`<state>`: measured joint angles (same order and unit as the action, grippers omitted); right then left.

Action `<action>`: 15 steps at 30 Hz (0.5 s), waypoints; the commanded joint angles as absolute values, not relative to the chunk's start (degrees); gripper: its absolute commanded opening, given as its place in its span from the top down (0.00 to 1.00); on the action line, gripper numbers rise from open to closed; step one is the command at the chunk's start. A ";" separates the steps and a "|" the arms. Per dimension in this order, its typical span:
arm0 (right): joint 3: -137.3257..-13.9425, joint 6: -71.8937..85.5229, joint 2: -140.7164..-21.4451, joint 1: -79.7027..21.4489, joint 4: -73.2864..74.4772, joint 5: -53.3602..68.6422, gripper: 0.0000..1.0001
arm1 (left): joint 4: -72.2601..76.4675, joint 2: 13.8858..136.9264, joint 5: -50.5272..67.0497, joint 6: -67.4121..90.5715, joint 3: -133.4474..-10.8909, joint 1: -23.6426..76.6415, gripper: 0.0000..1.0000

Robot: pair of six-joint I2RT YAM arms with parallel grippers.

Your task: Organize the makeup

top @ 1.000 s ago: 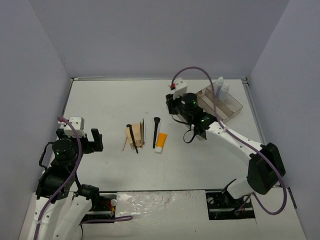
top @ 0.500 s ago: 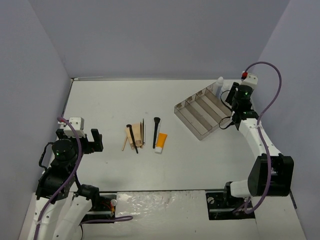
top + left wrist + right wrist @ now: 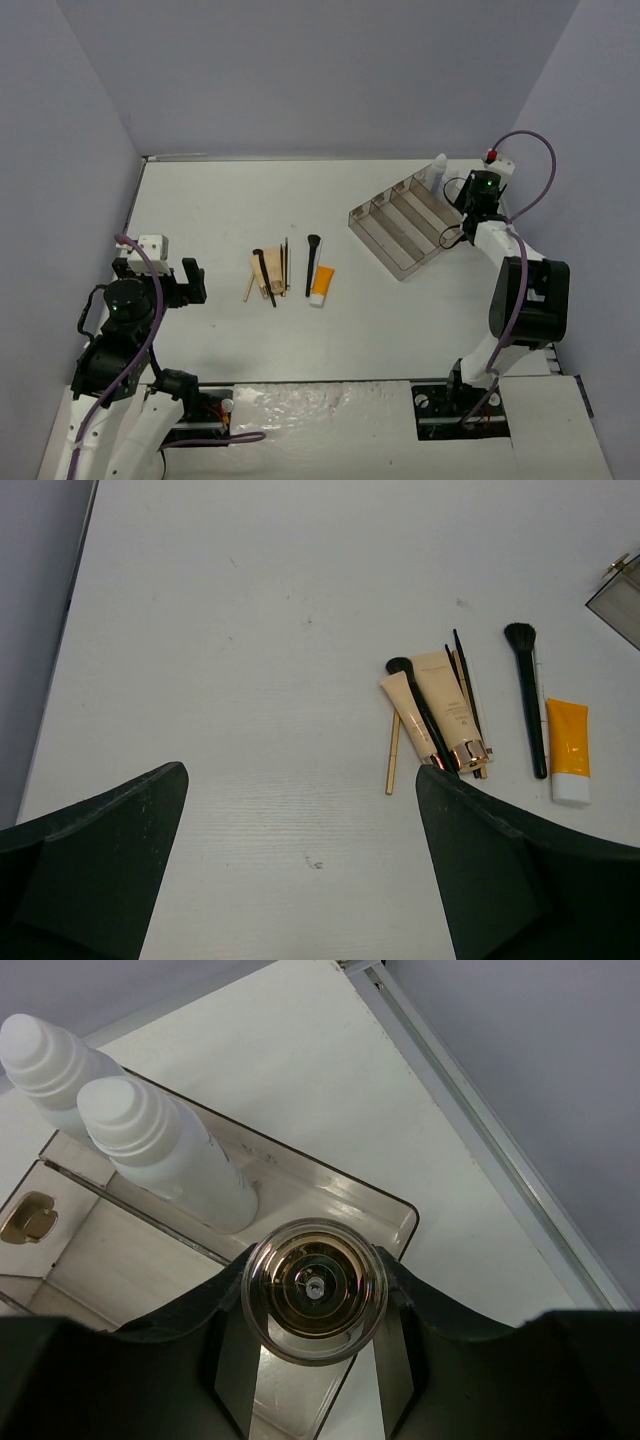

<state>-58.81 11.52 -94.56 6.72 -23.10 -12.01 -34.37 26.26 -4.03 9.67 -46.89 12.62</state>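
One amber vial (image 3: 314,1286), axis end-on to wrist camera, pinched in right gripper (image 3: 313,1278), left gripper (image 3: 300,775) spread.

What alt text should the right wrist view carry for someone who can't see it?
The right gripper, jaws closed on a small round amber glass vial seen end-on, holds it over the end slot of a clear smoky plastic tray. Two white ribbed-top plastic bottles sit in that slot; the tray rests on a white table.
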 commanded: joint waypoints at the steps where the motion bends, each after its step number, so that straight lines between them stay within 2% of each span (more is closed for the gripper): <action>1: -63.04 9.48 -96.50 6.97 -33.68 -13.40 1.00 | -30.59 27.51 -3.67 10.37 -47.79 12.30 0.03; 13: -62.23 7.20 -104.75 7.12 -37.50 -11.89 1.00 | -30.67 28.10 -3.54 10.37 -47.81 12.30 0.03; 15: -61.97 6.95 -105.54 7.12 -37.61 -11.61 0.96 | -30.59 28.04 -3.34 10.37 -47.81 12.30 0.03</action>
<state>-59.70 8.26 -105.87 6.72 -30.30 -11.60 -34.37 26.65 -4.03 9.67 -46.89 12.62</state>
